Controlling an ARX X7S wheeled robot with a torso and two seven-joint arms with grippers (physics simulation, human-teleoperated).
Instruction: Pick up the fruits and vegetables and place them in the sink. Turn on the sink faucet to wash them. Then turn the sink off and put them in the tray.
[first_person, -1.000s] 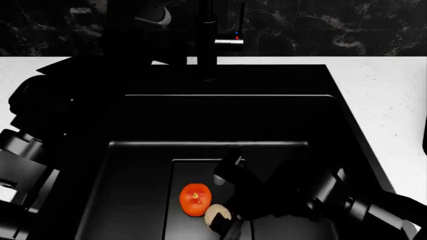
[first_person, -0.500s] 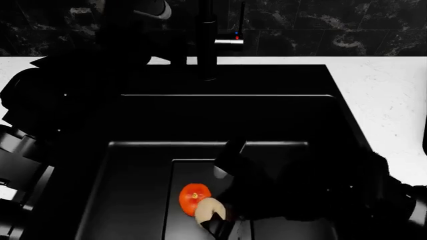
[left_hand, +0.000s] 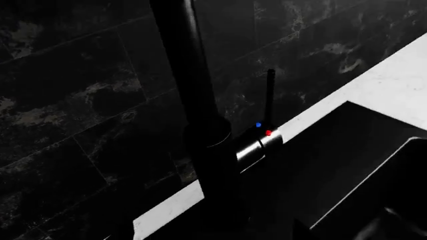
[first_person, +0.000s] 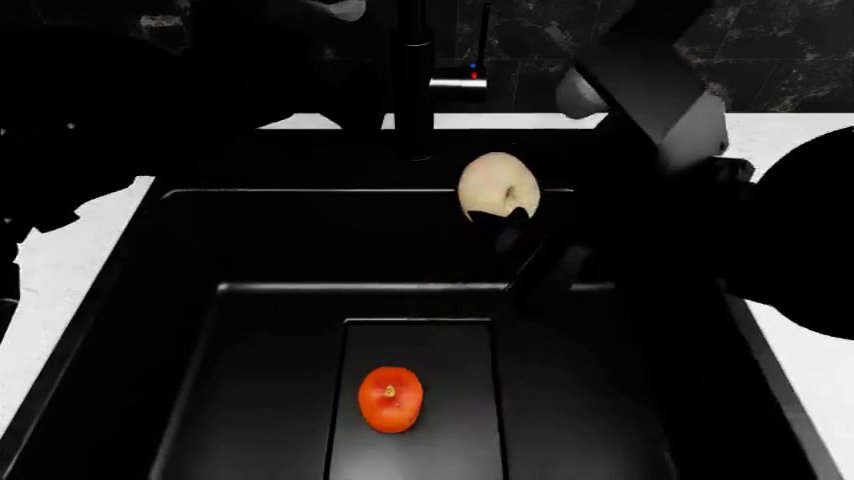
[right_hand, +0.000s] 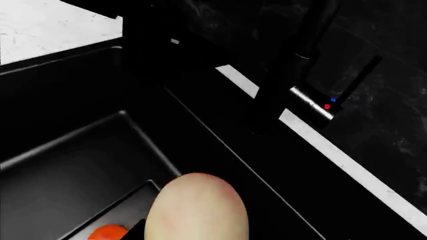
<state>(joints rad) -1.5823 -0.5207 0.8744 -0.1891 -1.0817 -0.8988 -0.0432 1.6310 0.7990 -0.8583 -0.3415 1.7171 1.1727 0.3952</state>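
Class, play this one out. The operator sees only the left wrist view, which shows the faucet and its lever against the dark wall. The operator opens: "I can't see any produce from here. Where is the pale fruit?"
Observer: The cream apple-like fruit is held by the right gripper, jaws shut on it. It is up above the sink, just right of the faucet in the head view.
Operator: And the tomato?
Observer: The tomato lies alone on the sink's recessed bottom panel, stem spot facing up.
Operator: Is any water running?
Observer: No stream shows below the spout in the head view.
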